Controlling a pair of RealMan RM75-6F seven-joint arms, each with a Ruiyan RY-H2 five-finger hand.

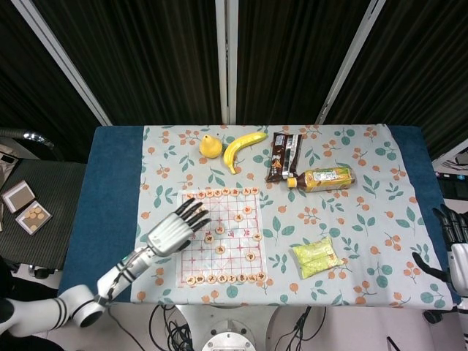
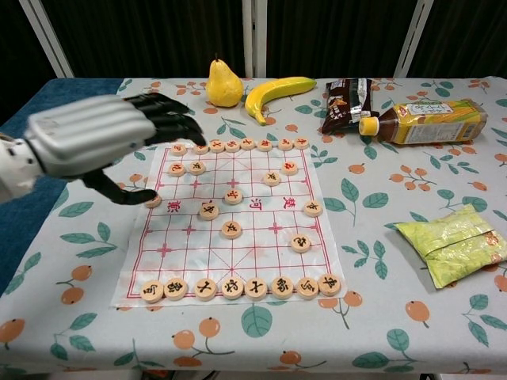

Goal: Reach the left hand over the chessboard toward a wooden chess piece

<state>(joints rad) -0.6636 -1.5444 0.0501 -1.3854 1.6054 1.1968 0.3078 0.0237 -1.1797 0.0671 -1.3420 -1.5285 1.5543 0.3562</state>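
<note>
Left hand [image 2: 95, 142], fingers spread & empty, hovers over chessboard's [image 2: 253, 253] left edge, near wooden chess pieces [image 2: 209, 210]. On counter [image 2: 380, 317]: 1 pear [image 2: 223, 83], 1 banana [image 2: 273, 91], 1 bottle [image 2: 424, 120]. Right hand [image 1: 455, 245]: open & empty, raised.

right hand [image 1: 457, 245]: cut by frame edge | chess piece [image 2: 209, 210] characters: unreadable

Chessboard [image 2: 238, 237] lies at table [image 1: 113, 190] front edge, centre-left; left hand [image 2: 95, 142] over its back-left corner. Pear [image 2: 224, 83], banana [image 2: 273, 91], snack packet [image 2: 347, 103] and bottle [image 2: 424, 120] line the back edge; pouch [image 2: 447, 241] front-right.
</note>
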